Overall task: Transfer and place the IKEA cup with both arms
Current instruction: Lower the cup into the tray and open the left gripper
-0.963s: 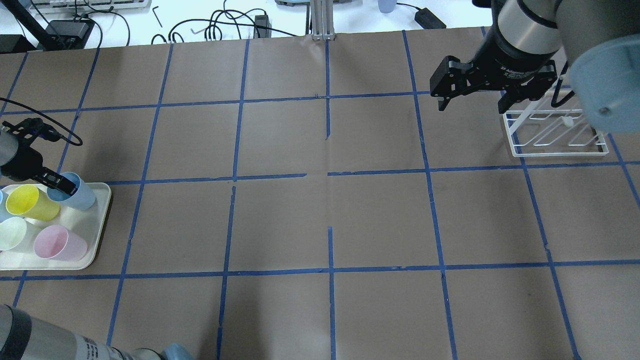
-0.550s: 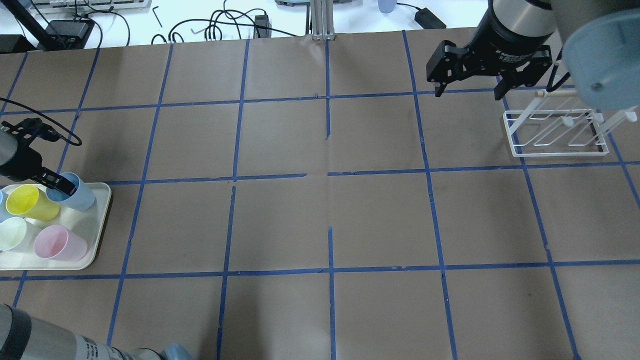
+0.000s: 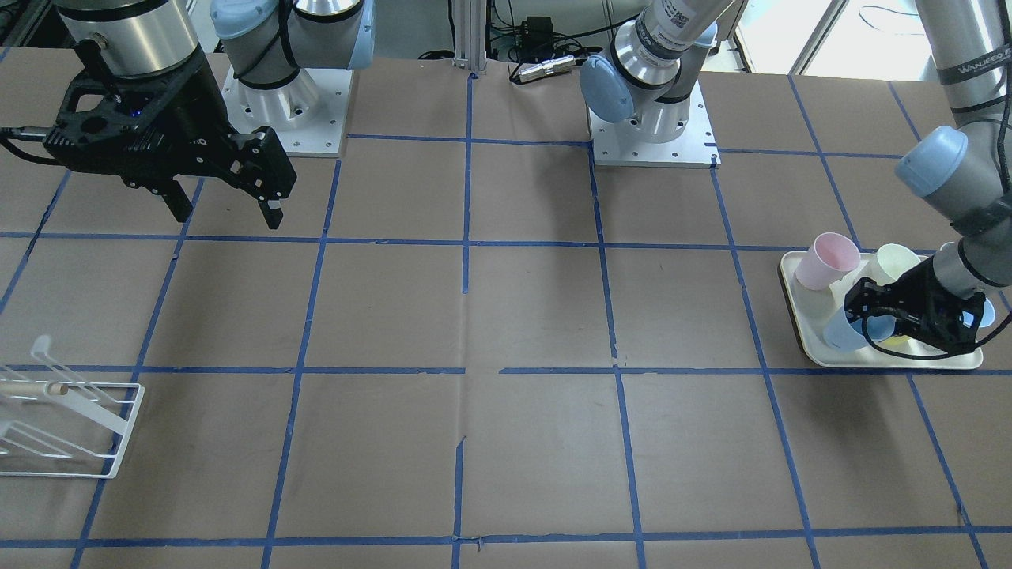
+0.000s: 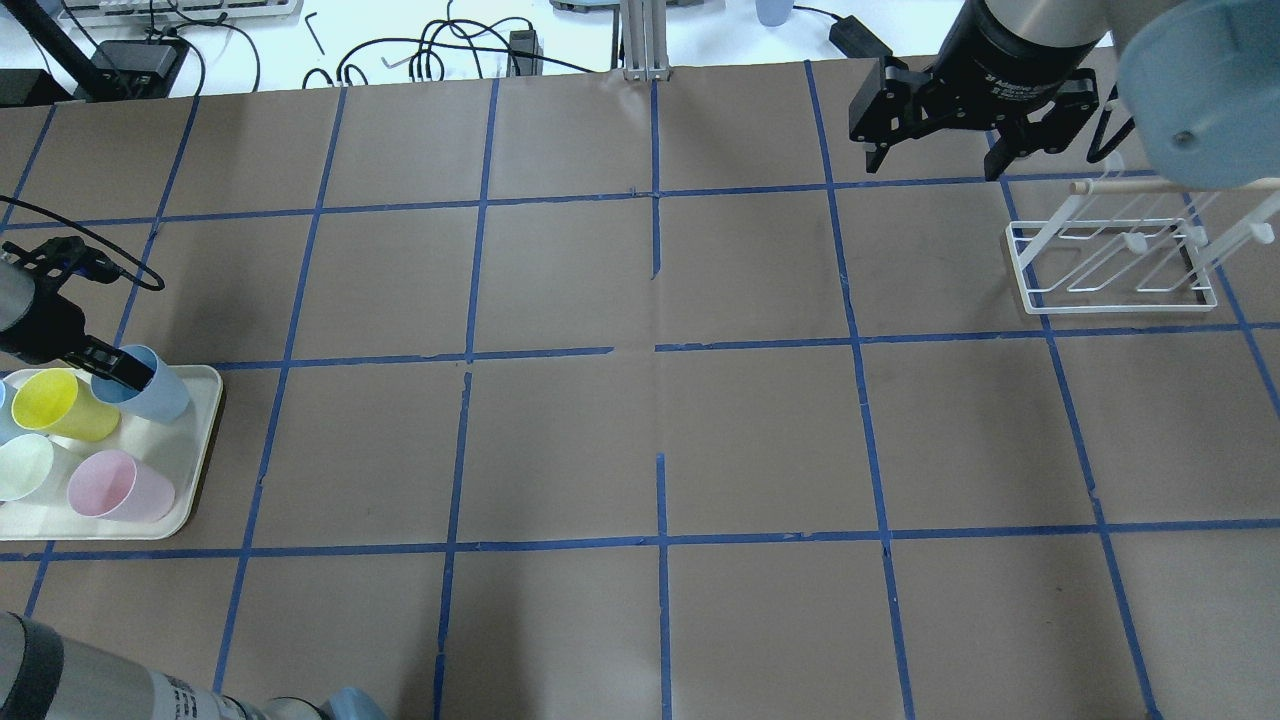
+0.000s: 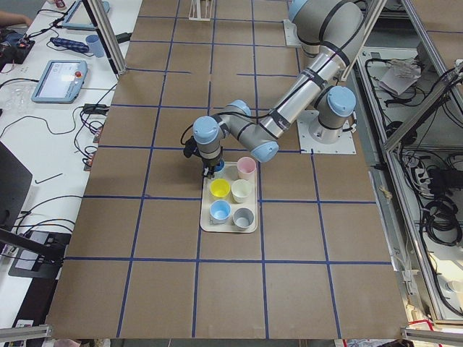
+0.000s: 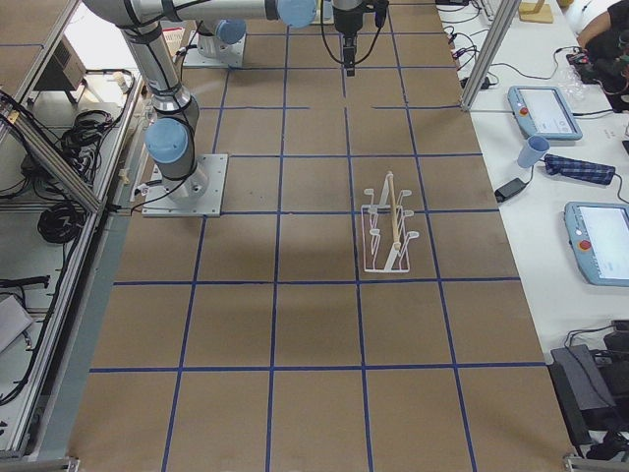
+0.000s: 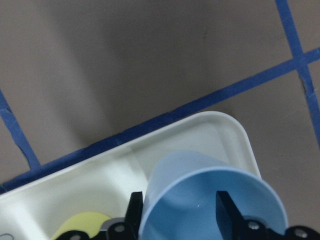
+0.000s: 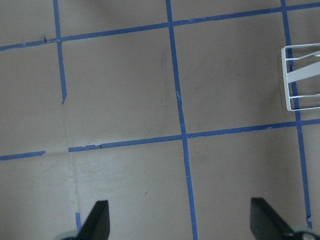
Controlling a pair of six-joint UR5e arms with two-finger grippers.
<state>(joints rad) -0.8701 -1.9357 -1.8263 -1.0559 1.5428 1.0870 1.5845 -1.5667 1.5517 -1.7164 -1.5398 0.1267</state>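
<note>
The pale powder-blue IKEA cup stands at the far right corner of a cream tray. It also shows in the front view and in the lower part of the left wrist view. My left gripper straddles the cup's wall, with one finger inside and one outside. A gap shows between the inner finger and the wall. My right gripper hangs open and empty above the far right of the table.
The tray also holds a yellow cup, a pale green cup and a pink cup; the left view adds a sky-blue cup and a grey one. A white wire rack stands beside the right gripper.
My right gripper has moved toward the table's far edge, uncovering the rack. My left gripper has stayed at the blue cup, which has barely shifted.
</note>
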